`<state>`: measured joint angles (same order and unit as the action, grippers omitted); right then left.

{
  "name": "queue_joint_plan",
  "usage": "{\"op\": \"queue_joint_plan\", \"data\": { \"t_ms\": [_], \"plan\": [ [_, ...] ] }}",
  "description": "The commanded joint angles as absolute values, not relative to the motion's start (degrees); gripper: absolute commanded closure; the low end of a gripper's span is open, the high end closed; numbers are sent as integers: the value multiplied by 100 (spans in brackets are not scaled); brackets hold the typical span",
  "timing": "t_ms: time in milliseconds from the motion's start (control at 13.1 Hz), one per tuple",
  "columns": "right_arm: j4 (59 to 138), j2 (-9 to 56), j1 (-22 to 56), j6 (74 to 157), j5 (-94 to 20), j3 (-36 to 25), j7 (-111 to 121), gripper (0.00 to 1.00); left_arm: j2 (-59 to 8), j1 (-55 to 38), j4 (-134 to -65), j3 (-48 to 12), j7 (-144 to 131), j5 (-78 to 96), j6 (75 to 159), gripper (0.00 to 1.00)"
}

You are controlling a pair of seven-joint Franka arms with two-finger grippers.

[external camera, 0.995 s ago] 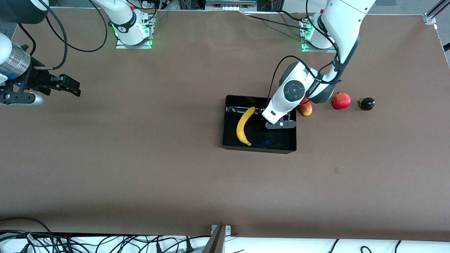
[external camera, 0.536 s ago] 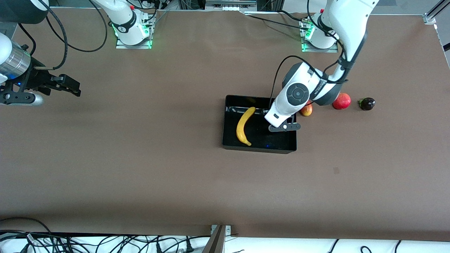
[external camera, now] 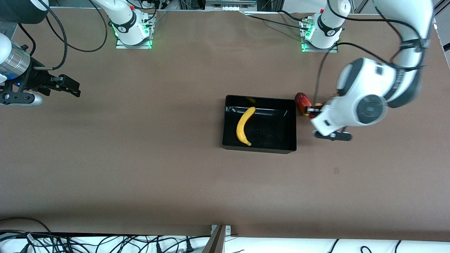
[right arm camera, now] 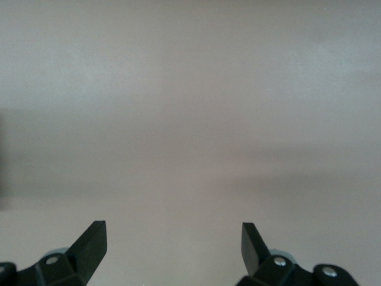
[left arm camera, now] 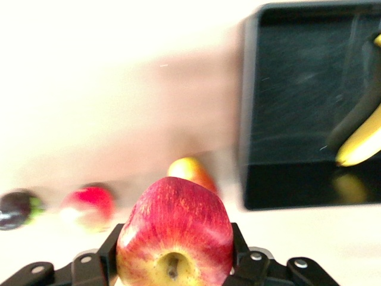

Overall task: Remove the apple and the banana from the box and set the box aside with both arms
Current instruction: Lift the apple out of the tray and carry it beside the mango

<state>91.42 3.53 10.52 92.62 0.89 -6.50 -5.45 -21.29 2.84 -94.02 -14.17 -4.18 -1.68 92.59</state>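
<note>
The banana (external camera: 245,125) lies in the box (external camera: 259,149); left tool apparently outside.

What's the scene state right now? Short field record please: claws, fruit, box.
left claw: shut on the apple, in the air over the table beside the box, toward the left arm's end
right claw: open, holds nothing, waits over bare table at the right arm's end
apple: out of the box, held
banana: lies in the box
box: on the table, untouched
other fruit: mango-like fruit on the table beside the box
left to do: banana out, box aside
</note>
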Motion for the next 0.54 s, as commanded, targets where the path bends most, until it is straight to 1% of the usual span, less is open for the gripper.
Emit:
{"op": "queue_joint_plan", "data": {
  "t_ms": [0, 77, 230, 306, 459],
  "plan": [
    [9079, 369, 984, 9281, 158, -598, -536, 0, -2101, 1254, -9832, -1503, 868, -684, 9288, 75],
    [9079, 369, 984, 9281, 158, -598, -536, 0, -1953, 1483, -10340, -1520, 896, -729, 9551, 75],
    [9079, 369, 993, 9281, 158, -598, -536, 0, -1531, 1555, -11368, -1529, 897, -712, 10507, 75],
    [9070, 369, 1002, 9281, 158, -598, -536, 0, -1416, 1556, -11765, -1529, 888, -660, 10947, 74],
    [9079, 369, 1028, 9273, 158, -598, -536, 0, -1450, 1625, -12250, -1529, 923, -659, 11799, 73]
  ]
}}
